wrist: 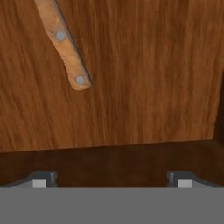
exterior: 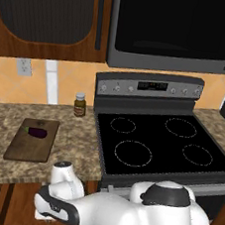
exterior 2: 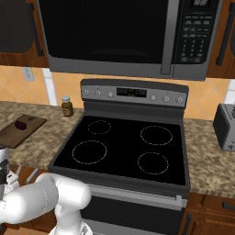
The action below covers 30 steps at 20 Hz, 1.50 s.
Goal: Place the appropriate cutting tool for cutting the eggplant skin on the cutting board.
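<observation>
The eggplant (exterior: 37, 133) (exterior 2: 21, 124), small and dark purple, lies on the far part of the brown cutting board (exterior: 30, 149) (exterior 2: 13, 134) on the counter left of the stove. My arm reaches down below the counter's front edge. My gripper (wrist: 111, 180) is open over a wooden drawer floor (wrist: 144, 87), its fingertips (wrist: 41, 180) wide apart with nothing between them. A wooden knife handle (wrist: 65, 48) with two rivets lies at the upper left of the hand view, apart from the fingers. The slim grey cutting tool is only partly in view.
A black stove top (exterior: 156, 140) (exterior 2: 124, 147) fills the middle, with a microwave (exterior 2: 114, 32) above it. A spice jar (exterior: 80, 104) (exterior 2: 67, 106) stands at the back of the counter. A toaster (exterior 2: 226, 126) sits at the right. The drawer's dark front wall (wrist: 109, 157) lies just ahead of my fingers.
</observation>
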### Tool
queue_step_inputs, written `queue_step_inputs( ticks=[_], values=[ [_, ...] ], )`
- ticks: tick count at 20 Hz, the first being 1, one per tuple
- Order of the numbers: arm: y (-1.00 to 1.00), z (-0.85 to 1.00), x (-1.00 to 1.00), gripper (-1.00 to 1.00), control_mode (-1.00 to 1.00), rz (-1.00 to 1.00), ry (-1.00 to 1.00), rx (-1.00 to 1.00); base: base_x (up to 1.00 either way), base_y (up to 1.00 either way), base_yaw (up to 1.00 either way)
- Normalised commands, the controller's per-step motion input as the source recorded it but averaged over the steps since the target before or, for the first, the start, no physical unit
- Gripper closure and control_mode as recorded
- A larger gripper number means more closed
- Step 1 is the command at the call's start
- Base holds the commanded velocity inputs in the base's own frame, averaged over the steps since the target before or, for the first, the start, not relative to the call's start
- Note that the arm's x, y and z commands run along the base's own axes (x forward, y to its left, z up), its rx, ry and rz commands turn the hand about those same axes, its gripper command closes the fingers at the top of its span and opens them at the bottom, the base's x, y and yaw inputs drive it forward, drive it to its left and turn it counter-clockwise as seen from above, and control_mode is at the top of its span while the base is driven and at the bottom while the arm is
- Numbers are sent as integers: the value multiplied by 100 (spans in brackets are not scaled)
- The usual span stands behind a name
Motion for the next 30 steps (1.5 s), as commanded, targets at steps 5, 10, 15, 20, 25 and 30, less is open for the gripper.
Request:
queue_step_inputs(
  ticks=[5,10,15,20,25,30],
  values=[
    [-5,2,-95,-100,-100,0,7,0,0,0,0],
    [-8,28,-100,-100,-100,-1,9,0,0,0,0],
    [-10,34,-100,-100,-100,-2,10,0,0,0,0],
    [-2,38,-16,-100,-100,0,2,0,0,0,0],
    [2,25,98,-100,-100,0,0,0,0,0,0],
    [16,4,87,-100,-100,0,-2,-8,0,0,0]
  ],
)
